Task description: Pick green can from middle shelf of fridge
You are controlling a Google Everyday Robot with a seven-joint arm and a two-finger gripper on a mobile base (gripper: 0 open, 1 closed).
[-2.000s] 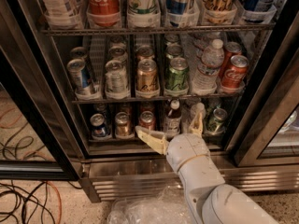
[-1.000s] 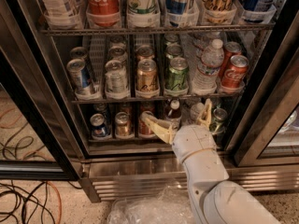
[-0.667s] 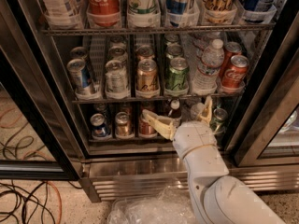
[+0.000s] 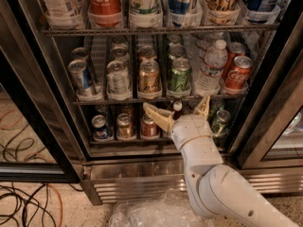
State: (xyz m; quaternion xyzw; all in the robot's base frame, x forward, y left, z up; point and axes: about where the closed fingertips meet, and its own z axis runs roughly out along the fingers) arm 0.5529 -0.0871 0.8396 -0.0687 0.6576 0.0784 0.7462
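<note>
gripper (image 4: 176, 107): has risen and shifted a little right; it was down at the bottom-row cans and is now just under the front edge of the middle shelf (image 4: 118, 100).
left finger (image 4: 154, 116): its tip has lifted from in front of a bottom-row can to just under the gold-tan can (image 4: 149, 76).
right finger (image 4: 204, 107): its tip has moved up to just below the water bottle (image 4: 209, 67).
green can (image 4: 180, 74): now nearer, above the gap between the fingers, not touched.
bottom-row can (image 4: 148, 126): less covered than before, now below the left finger.
wrist (image 4: 191, 132): higher and further right.
</note>
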